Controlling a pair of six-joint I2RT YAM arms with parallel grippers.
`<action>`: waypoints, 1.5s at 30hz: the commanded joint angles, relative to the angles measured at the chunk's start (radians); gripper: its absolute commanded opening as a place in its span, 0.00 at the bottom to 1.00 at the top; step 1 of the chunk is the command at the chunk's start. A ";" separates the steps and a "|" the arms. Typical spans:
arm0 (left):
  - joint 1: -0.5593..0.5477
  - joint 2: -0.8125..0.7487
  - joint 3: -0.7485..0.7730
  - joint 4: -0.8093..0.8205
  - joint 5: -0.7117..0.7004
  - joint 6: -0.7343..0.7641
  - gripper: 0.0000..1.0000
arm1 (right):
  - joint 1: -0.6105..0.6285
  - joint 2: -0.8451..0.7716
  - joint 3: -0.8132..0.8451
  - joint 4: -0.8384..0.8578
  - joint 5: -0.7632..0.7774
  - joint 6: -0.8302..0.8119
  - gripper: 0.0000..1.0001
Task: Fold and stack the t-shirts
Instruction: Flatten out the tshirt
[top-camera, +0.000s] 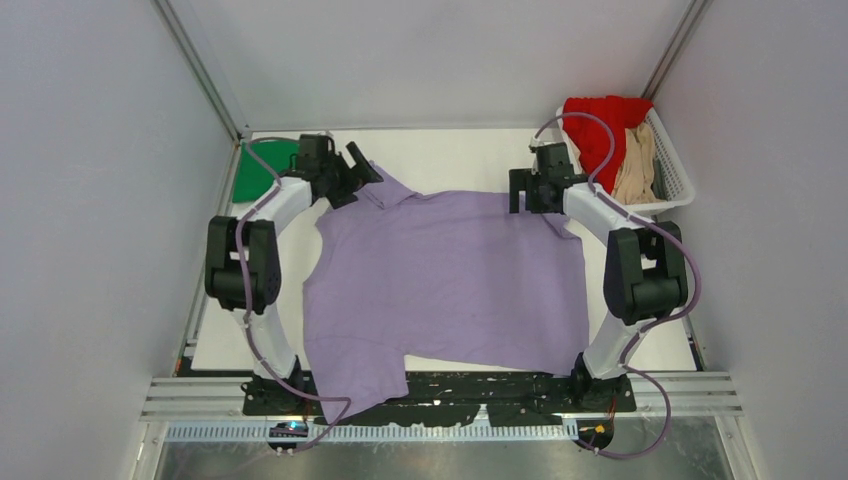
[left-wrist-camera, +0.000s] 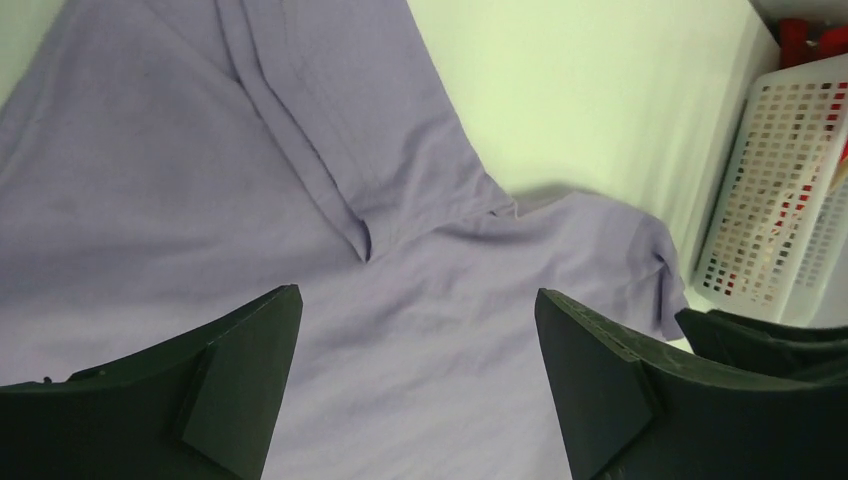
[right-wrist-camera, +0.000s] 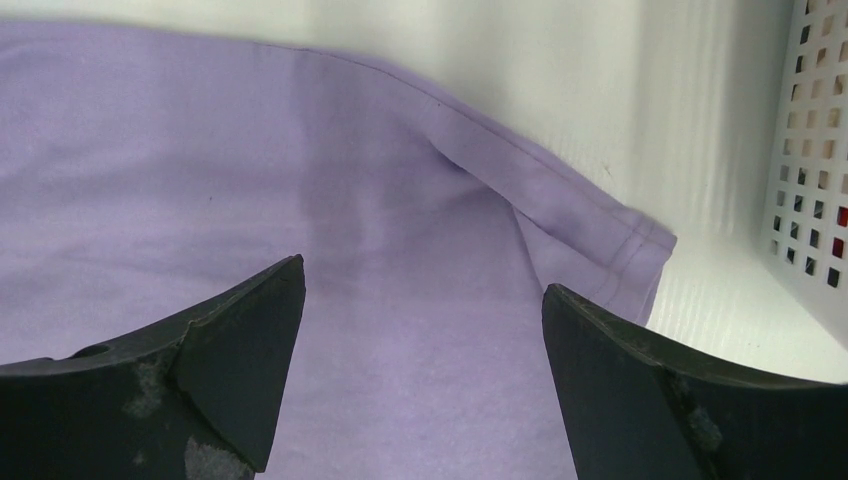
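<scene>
Lavender t-shirt (top-camera: 450, 280), white basket (top-camera: 679, 178), seemingly tan t-shirt (top-camera: 636, 165)

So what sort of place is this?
Probably a lab test cell, not a home: blank white panel walls box in a white table, the left arm and right arm are bolted to an aluminium rail, and a white basket holds a red shirt and a tan shirt.

White table (top-camera: 460, 160) here, lavender t-shirt (top-camera: 450, 285) spread flat across the middle, one near corner lapping past the table's near edge. Green t-shirt (top-camera: 257, 172) tucked in the far left corner. White slatted basket (top-camera: 678, 185) over in the far right corner, just beside the lavender hem.
</scene>
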 joint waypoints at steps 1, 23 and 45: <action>-0.044 0.112 0.091 0.032 -0.033 -0.073 0.86 | -0.010 -0.060 -0.026 0.054 0.004 0.045 0.95; -0.125 0.305 0.281 -0.128 -0.170 -0.127 0.39 | -0.009 -0.133 -0.056 0.057 -0.006 0.049 0.95; -0.136 0.392 0.587 -0.181 -0.045 0.251 0.00 | -0.009 -0.210 -0.103 0.065 0.038 0.039 0.95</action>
